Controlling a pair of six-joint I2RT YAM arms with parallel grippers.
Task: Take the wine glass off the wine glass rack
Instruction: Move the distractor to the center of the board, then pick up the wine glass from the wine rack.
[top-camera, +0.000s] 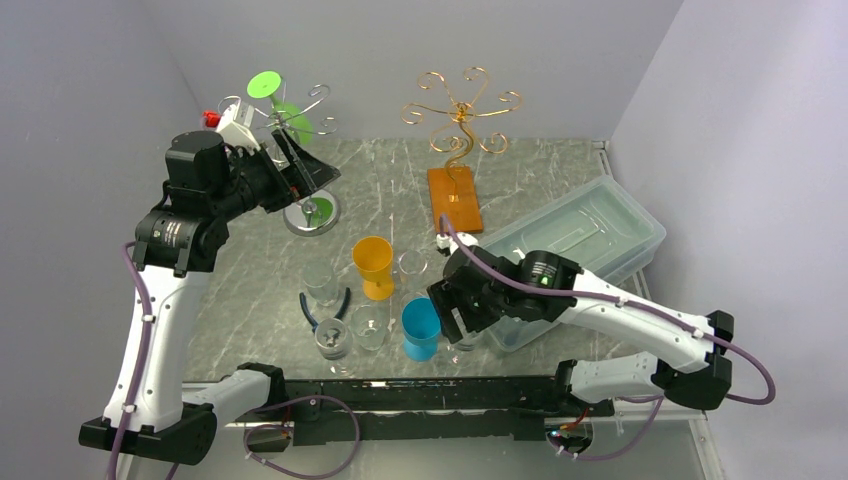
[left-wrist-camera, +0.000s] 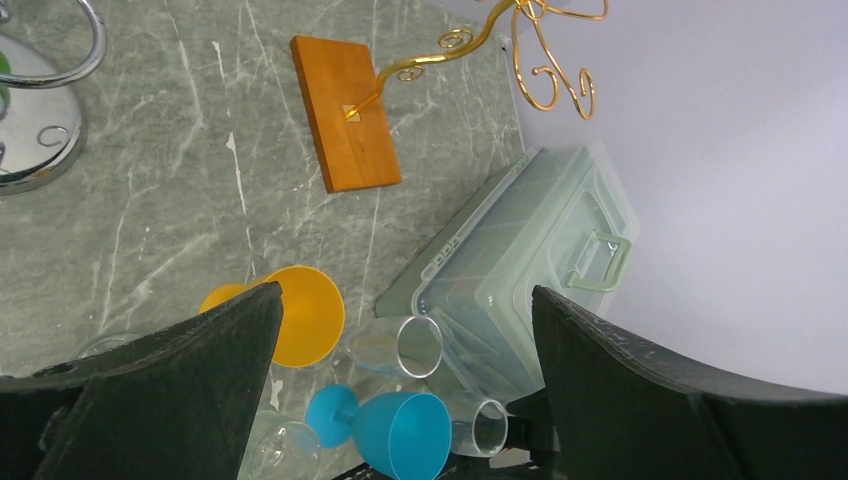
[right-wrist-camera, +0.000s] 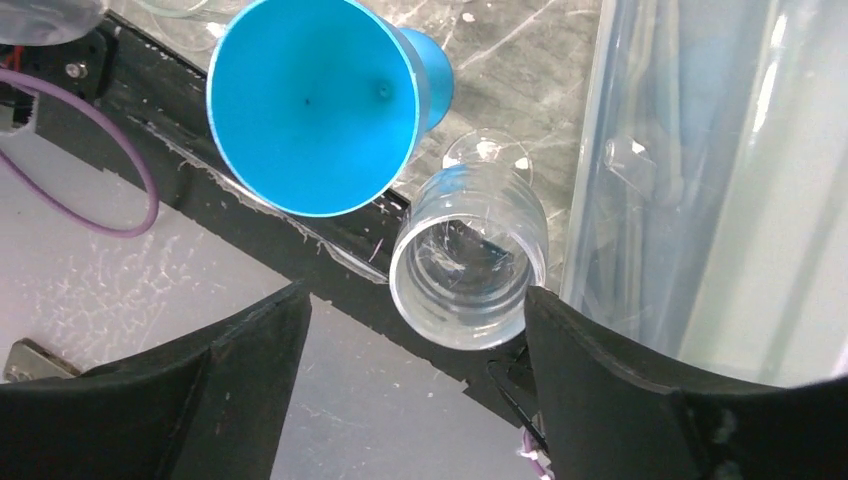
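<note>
The table is crowded near the front. An orange wine glass (top-camera: 373, 262), a blue wine glass (top-camera: 421, 328) and several clear glasses (top-camera: 320, 281) stand between the arms. A lidded clear plastic bin (top-camera: 590, 232) sits on the right. At the back, the gold wire rack (top-camera: 460, 108) on its wooden base (top-camera: 455, 198) carries nothing.

The green wine glass (top-camera: 267, 85) hangs foot-up on the silver wine glass rack (top-camera: 312, 212) at the back left corner, with a second green shape just beside it.

Only the right wrist view shows a clear tumbler (right-wrist-camera: 468, 270) standing between the spread fingers of the right gripper (right-wrist-camera: 415, 298). The tumbler is close to one finger, clear of the other, and standing between the blue glass and the bin wall. The jaws are released, gripping nothing.

The left wrist view looks down past the left gripper (left-wrist-camera: 407, 292), whose jaws are fully apart and empty, onto the wooden base and the bin (the green glass itself is out of its frame).

From above, the left arm is raised and reaches to the silver rack, its gripper just in front of the stem. Whether it touches the wire cannot be told. The right arm lies low and bent across the front.
</note>
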